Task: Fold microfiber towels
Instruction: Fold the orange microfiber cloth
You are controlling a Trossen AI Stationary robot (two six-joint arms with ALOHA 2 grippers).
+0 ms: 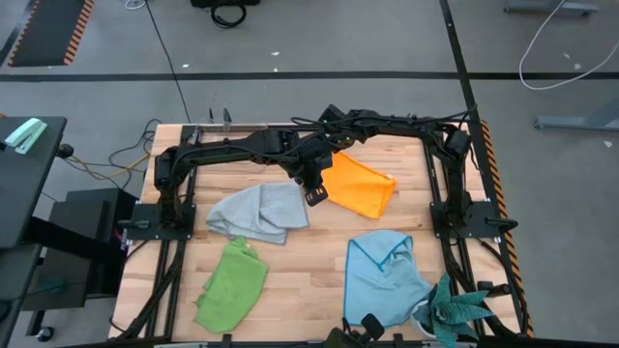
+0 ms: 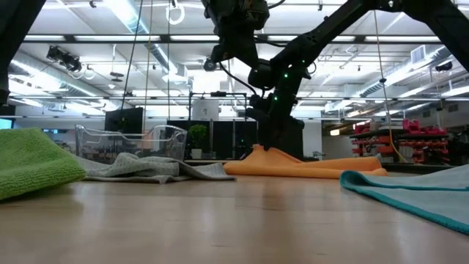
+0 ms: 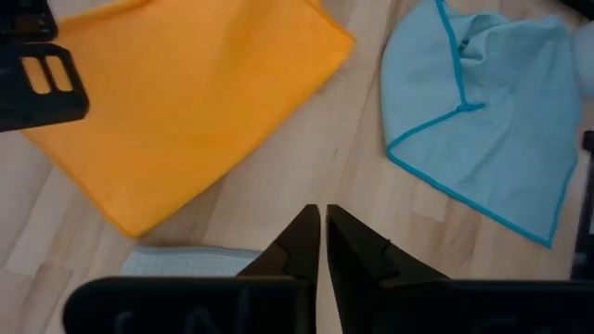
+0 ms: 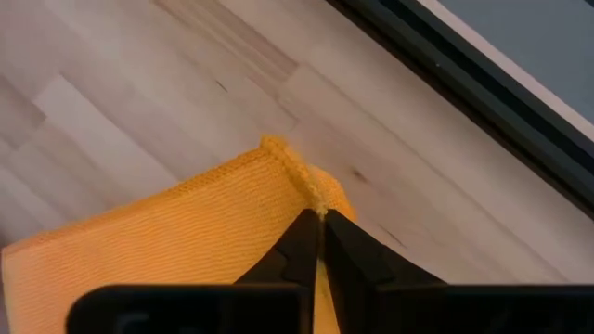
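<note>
Four crumpled microfiber towels point(image 1: 360, 184) on wood.

left end effector point(image 3: 322, 243) nearly closed, raised — right end effector point(image 4: 320, 243) pinched, low

place: lab/workshop | cues: ceiling strip lights point(image 2: 132, 18); floor cables point(image 1: 561, 58)

orange-yellow towel point(image 1: 360, 186), grey towel point(image 1: 259, 213), lime green towel point(image 1: 232, 283), light blue towel point(image 1: 387, 278), teal plant point(image 1: 455, 311)
</note>
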